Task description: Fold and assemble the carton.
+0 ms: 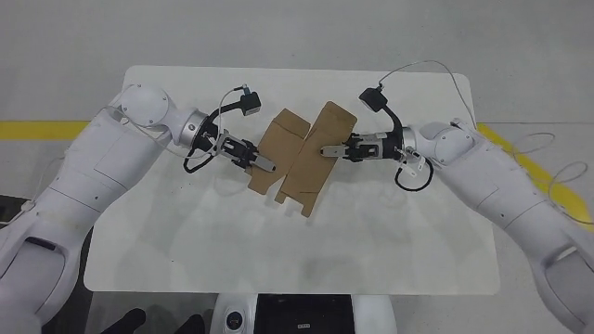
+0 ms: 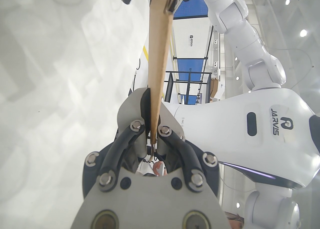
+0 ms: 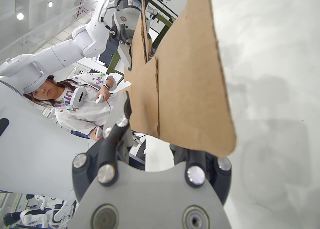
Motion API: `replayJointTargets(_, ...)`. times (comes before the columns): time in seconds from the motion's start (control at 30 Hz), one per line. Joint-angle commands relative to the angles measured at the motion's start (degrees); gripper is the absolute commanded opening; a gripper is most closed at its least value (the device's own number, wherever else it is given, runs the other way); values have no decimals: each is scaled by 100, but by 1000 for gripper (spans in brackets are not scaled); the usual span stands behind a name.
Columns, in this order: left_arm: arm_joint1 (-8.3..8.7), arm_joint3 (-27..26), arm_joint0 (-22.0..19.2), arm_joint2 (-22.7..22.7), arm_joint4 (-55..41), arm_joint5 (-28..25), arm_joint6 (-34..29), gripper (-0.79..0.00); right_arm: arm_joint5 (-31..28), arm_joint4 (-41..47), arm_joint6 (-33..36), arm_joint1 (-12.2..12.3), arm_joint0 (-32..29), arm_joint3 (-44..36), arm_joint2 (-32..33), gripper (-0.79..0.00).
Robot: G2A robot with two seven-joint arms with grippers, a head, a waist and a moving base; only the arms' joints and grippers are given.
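Left pincer [image 1: 266, 162] is clamping the flat carton [image 1: 299, 162] and right pincer is still closing on it; cardboard is hiding the right one's tips.

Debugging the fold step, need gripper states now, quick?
Left gripper: shut on the carton.
Right gripper: partly open, closing on the carton's opposite edge.

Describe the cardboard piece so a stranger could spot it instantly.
Look at the middle of the white rounded table. Between the left gripper and right gripper, the left shut on one edge and the right still closing on another, is the flat brown cardboard carton blank. It is the only brown thing there, with notched flaps.
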Motion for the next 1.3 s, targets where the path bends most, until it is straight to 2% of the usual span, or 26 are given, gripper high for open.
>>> replayJointTargets(0.0, 2, 0, -13, 33, -34, 1, 0, -785, -146, 23, -146, 26, 65, 16, -171, -773)
replayJointTargets(0.2, 9, 52, -52, 111, -106, -27, 28, -785, -413, 204, -414, 90, 310, 53, -689, -785)
replayJointTargets(0.23, 10, 69, -62, 119, -116, -34, 34, -588, -413, 270, -414, 98, 341, 49, -739, -785)
replayJointTargets(0.27, 10, 73, -76, 125, -105, -55, 55, -453, -413, 338, -414, 105, 367, 39, -777, -785)
replayJointTargets(0.3, 13, 99, -80, 126, -118, -78, 78, 0, -413, 407, -414, 112, 386, 30, -806, -785)
replayJointTargets(0.6, -30, 814, -83, -162, -603, -543, 546, 0, -409, 1346, -411, 134, 384, 264, -847, -785)
replayJointTargets(0.8, -115, 1186, 26, -355, -990, -774, 846, 0, 50, 2284, 47, 75, 337, 521, -621, -785)
replayJointTargets(1.07, -225, 989, 243, -512, -1169, -564, 1584, 0, 760, 2441, 671, -97, 373, 807, -309, -785)
replayJointTargets(1.27, -237, 693, 490, -643, -1122, -382, 1788, 0, 1197, 1988, 433, -272, 376, 841, -196, -785)
